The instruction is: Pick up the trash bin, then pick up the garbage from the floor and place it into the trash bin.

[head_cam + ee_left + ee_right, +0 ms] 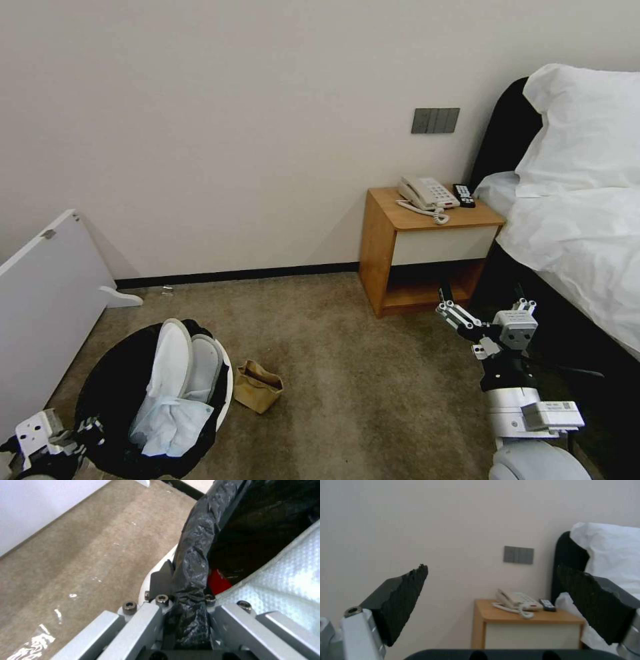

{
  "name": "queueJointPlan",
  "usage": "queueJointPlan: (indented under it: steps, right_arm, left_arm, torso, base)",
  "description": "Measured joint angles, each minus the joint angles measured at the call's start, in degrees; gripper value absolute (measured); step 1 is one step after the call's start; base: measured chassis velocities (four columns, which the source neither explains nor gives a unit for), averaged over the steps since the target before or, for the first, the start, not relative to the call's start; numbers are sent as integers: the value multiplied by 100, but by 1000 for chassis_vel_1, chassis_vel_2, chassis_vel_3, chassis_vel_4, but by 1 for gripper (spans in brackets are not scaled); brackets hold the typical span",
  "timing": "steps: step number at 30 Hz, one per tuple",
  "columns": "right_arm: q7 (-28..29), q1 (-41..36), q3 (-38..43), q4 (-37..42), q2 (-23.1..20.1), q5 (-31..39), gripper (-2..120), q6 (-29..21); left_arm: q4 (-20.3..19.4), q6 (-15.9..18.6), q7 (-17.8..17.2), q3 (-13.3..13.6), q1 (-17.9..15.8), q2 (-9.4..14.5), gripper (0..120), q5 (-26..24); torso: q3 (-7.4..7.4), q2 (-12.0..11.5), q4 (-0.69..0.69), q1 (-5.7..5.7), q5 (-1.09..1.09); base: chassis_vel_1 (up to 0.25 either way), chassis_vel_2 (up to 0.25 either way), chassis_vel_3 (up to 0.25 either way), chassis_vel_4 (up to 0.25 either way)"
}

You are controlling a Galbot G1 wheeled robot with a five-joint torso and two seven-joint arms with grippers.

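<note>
Now left hand [186, 610] clamps the trash bin [223, 393] rim; right hand [493, 605] hangs spread wide.

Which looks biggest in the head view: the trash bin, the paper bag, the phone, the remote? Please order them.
1. trash bin, nearest the camera
2. phone
3. paper bag, close to the phone, so unsure
4. remote

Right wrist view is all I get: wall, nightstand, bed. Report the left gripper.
Observer: The left gripper is shut on the trash bin's bag-lined rim.
Operator: List what's in the bin.
Observer: Two white slippers stand in it above crumpled white material; something red lies deeper.
Operator: Name what's on the floor.
Observer: A brown paper bag sits upright on the carpet beside the bin.
</note>
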Motion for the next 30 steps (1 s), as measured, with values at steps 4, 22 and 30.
queueJointPlan:
  steps: [4,22,30]
  right_arm:
    - [2,23,-22,-27,-11,13,98,2]
    - [2,41,-49,-126,-20,17,100,59]
    - [1,52,-53,-172,-5,27,100,70]
  left_arm:
    - [0,0,0,-2,6,-8,2,7]
    - [39,0,52,25,30,-33,2,130]
    - [77,0,58,20,27,-30,2,145]
  torso:
    - [0,0,1,0,0]
    - [0,0,-2,0,0]
    - [0,0,0,0,0]
  base:
    - [65,64,64,62]
    - [52,52,56,46]
    - [0,0,0,0]
